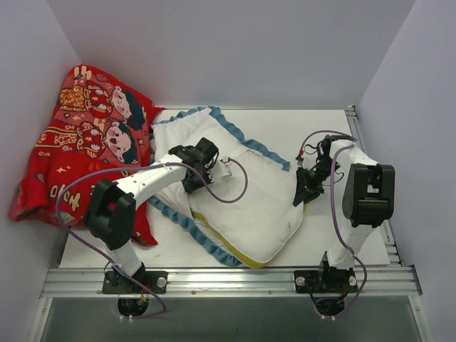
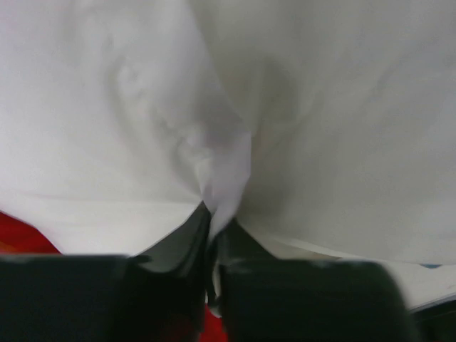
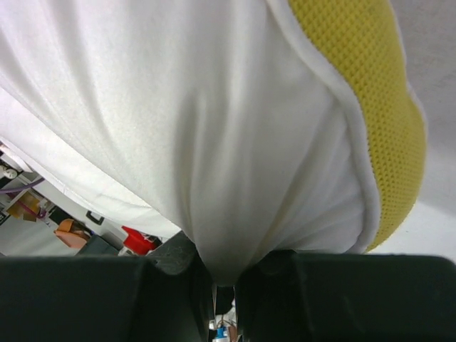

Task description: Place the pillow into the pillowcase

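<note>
The pillow [image 1: 260, 206] is white with yellow piping and lies at the middle of the table, its front corner near the arms. The pillowcase [image 1: 179, 134], white side out with blue ruffled trim, lies under and behind it. My left gripper [image 1: 194, 179] is at the white mass's left edge, shut on a thin fold of white fabric [image 2: 221, 164]; it looks like the pillowcase. My right gripper [image 1: 305, 192] is at the pillow's right edge, shut on the pillow's white cloth [image 3: 214, 142] beside its yellow edge [image 3: 356, 85].
A red cartoon-figure cloth [image 1: 85, 135] is heaped at the back left, and part of it lies under my left arm. White walls close in the back and sides. A metal rail [image 1: 228, 278] runs along the near edge.
</note>
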{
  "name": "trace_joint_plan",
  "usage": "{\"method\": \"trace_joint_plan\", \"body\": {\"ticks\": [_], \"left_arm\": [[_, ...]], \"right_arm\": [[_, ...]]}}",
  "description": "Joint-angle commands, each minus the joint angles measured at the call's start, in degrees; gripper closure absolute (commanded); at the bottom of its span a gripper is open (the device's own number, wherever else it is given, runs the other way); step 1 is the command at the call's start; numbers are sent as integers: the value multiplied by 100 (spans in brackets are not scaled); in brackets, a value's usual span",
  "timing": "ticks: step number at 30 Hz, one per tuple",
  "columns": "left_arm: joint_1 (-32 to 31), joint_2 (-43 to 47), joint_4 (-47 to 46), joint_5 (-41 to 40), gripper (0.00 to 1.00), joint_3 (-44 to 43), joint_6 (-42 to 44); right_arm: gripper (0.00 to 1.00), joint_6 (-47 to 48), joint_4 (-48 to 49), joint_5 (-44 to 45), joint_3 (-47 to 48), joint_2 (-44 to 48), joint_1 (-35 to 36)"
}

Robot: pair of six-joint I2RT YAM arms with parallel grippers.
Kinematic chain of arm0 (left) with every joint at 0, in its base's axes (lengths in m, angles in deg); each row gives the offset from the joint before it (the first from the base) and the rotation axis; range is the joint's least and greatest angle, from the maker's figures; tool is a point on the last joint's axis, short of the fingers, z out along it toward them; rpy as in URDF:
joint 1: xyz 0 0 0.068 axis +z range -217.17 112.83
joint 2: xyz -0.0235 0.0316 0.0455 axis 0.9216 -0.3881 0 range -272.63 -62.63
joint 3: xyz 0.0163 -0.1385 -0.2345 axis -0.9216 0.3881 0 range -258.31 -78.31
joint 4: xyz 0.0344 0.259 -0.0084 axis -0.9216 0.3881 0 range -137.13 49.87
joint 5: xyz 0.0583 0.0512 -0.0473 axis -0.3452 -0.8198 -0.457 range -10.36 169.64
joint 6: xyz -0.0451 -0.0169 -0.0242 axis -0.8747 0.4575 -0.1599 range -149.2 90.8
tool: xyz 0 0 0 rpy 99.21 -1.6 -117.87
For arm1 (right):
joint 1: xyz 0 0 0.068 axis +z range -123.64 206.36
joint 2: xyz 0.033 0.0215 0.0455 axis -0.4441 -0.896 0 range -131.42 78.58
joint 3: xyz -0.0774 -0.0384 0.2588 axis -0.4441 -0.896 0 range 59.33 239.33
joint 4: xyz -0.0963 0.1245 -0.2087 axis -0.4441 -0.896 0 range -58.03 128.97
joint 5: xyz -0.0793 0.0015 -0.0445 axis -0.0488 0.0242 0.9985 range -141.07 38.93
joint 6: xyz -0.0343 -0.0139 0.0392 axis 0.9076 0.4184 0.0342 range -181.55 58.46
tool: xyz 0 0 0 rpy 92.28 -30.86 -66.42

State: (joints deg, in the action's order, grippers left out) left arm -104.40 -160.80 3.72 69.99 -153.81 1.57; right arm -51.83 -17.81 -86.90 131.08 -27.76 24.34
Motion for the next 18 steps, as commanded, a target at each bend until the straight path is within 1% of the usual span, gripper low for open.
{"method": "trace_joint_plan", "body": {"ticks": [1, 2, 3, 4, 5, 6, 8, 9, 11, 12, 14, 15, 17, 18], "left_arm": [[-82, -211, -93, 523, 97, -630, 159], [-343, -272, -41, 1021, 100, -1102, -42], [-537, -342, 56, 1566, 100, -1463, -131], [-748, -517, 344, 1998, 100, -1824, -219], [-1046, -623, 468, 2359, 100, -2558, -464], [-1510, -842, 565, 3163, 100, -2853, -597], [-1874, -1028, 619, 3757, 100, -3302, -947], [-2023, -1142, 628, 4212, 100, -3295, -984], [-2042, -1187, 532, 4270, 100, -3024, -959], [-1990, -1109, 470, 4165, 100, -2492, -915], [-1675, -898, 128, 4138, 100, -1909, -801], [-1551, -644, 40, 4120, 100, -1367, -756], [-1235, -414, -102, 3989, 100, -1012, -669], [-1164, -205, -110, 3928, 94, -819, -642]], "right_arm": [[100, -92, -185, -292, 129, 131, 0], [100, -171, -168, -467, 103, 140, 35], [100, -224, -150, -555, 85, 166, 70], [100, -285, -98, -652, 50, 254, 166], [100, -364, -45, -757, 24, 316, 167], [100, -539, -10, -1011, 15, 377, 315], [100, -707, 87, -1363, -29, 597, 413], [100, -751, 105, -1495, -46, 702, 422], [100, -778, 149, -1821, -125, 992, 369], [100, -804, 175, -1935, -178, 1089, 317], [100, -822, 202, -1998, -309, 1282, 212], [100, -787, 193, -1954, -345, 1309, 220], [100, -665, 193, -1805, -450, 1414, 211], [100, -629, 184, -1752, -538, 1458, 220]]}}
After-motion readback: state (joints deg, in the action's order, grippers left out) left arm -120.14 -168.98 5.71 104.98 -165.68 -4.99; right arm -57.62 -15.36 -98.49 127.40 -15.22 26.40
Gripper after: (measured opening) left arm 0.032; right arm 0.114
